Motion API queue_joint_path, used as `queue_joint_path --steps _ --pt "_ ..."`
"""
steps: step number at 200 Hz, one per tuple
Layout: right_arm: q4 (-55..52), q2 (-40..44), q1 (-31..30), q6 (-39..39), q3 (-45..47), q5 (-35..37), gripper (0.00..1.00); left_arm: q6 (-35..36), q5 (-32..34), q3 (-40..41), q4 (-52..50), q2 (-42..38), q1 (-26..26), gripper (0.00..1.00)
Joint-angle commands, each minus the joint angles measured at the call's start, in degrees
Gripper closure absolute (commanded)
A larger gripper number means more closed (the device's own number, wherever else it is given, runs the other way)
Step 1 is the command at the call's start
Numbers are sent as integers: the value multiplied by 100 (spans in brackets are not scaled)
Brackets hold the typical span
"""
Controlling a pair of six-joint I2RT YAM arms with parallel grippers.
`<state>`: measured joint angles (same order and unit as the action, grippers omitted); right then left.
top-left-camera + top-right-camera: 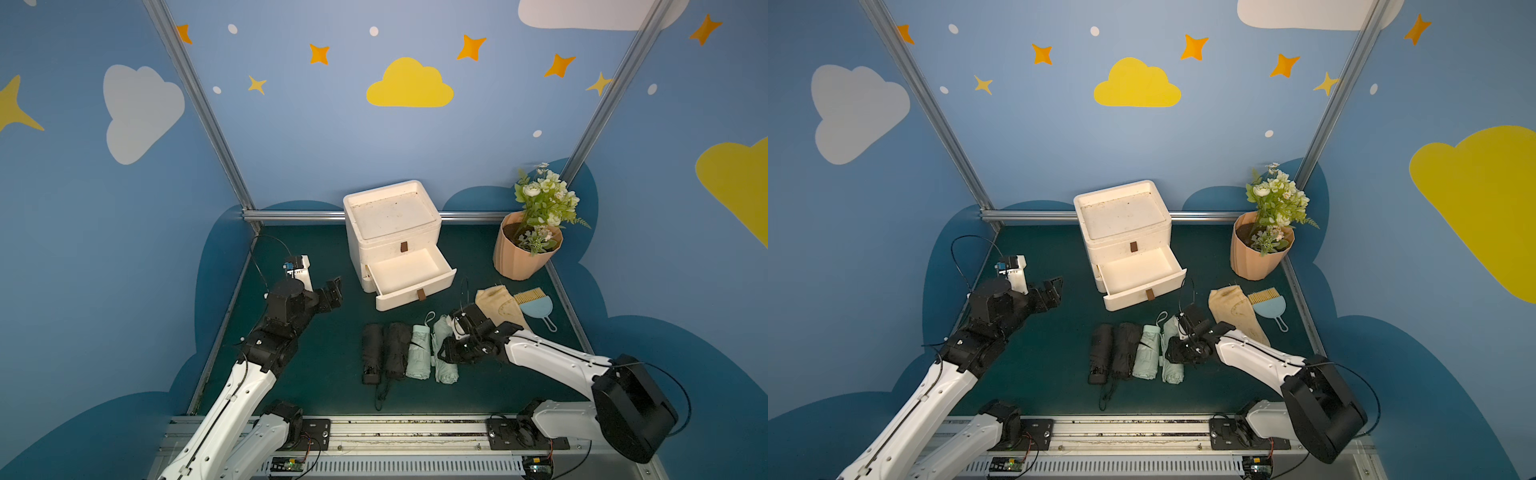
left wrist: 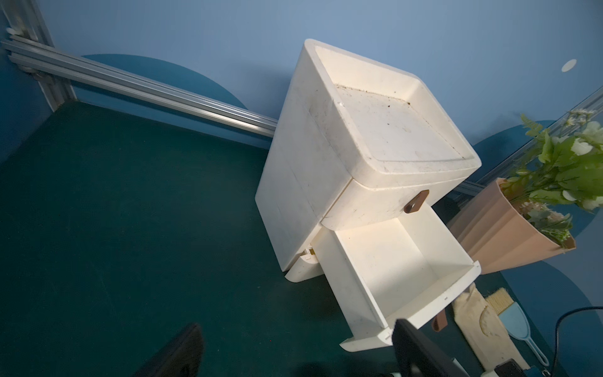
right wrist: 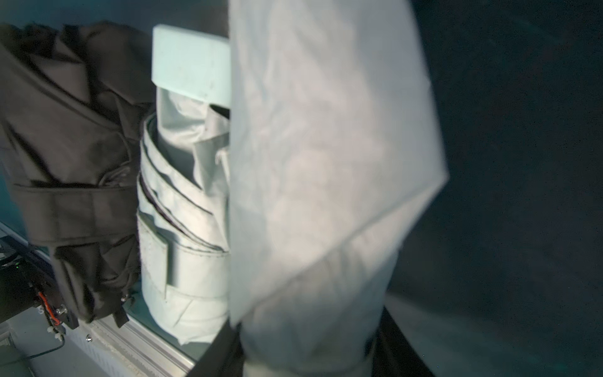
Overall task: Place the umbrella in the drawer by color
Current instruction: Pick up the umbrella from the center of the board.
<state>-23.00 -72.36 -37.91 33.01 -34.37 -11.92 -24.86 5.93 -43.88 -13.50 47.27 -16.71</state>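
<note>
Four folded umbrellas lie side by side on the green mat in front of the white cabinet (image 1: 392, 216): two black ones (image 1: 372, 349) (image 1: 397, 351) and two mint-green ones (image 1: 419, 353) (image 1: 445, 370). The cabinet's lower drawer (image 1: 415, 293) stands pulled out and empty; the upper one is closed. My right gripper (image 1: 446, 351) is down over the rightmost mint-green umbrella (image 3: 326, 163), with its dark fingers pressed against both sides of it (image 3: 306, 342). My left gripper (image 1: 332, 291) hovers open left of the cabinet, nothing between its fingers (image 2: 295, 336).
A peach pot of artificial flowers (image 1: 525, 253) stands at the back right. A beige cloth piece (image 1: 498, 305) and a blue hand brush (image 1: 536, 307) lie right of the drawer. Metal rails run along the mat's edges.
</note>
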Motion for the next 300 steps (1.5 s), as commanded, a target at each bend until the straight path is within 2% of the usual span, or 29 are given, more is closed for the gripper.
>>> queue_joint_path --steps 1,19,33,46,65,85,105,128,146,214,233,266,278,300 --pt "92 730 204 -217 45 -140 61 -73 -769 -6 394 69 19 7" --pt "157 1415 357 -305 47 -147 62 -154 -1579 -54 739 173 24 7" --pt "533 2006 428 -603 93 -422 62 -352 -2414 -90 1145 267 19 7" --pt "1092 2523 486 -953 153 -818 61 -677 -3104 -88 1626 361 8 6" --pt "2071 3112 497 -1290 281 -1261 60 -1069 -3775 -84 2269 512 -60 5" --pt "2615 3316 521 -1482 142 -1769 60 -1183 -4422 -112 2895 719 -324 4" --pt "2773 3147 521 -1502 -198 -2363 60 -899 -4804 -244 3063 901 -759 3" --pt "2892 2869 496 -1240 -594 -3002 62 -577 -4884 -345 3292 1049 -1328 0" --pt "2948 2746 431 -1028 -770 -3237 63 -511 -4741 -373 3539 1208 -1665 0" --pt "3358 2462 70 -990 -913 -3117 64 -619 -4939 -822 4003 1991 -2265 0" --pt "3461 2378 6 -975 -920 -3081 64 -603 -4933 -961 4040 2122 -2438 3" --pt "3539 2299 -63 -946 -901 -3008 64 -638 -4892 -1107 4088 2279 -2592 19" --pt "3527 2310 -75 -959 -880 -2952 64 -626 -4867 -1110 4113 2295 -2600 28" --pt "3441 2365 -76 -1009 -851 -2835 63 -613 -4796 -1131 4052 2329 -2606 51"
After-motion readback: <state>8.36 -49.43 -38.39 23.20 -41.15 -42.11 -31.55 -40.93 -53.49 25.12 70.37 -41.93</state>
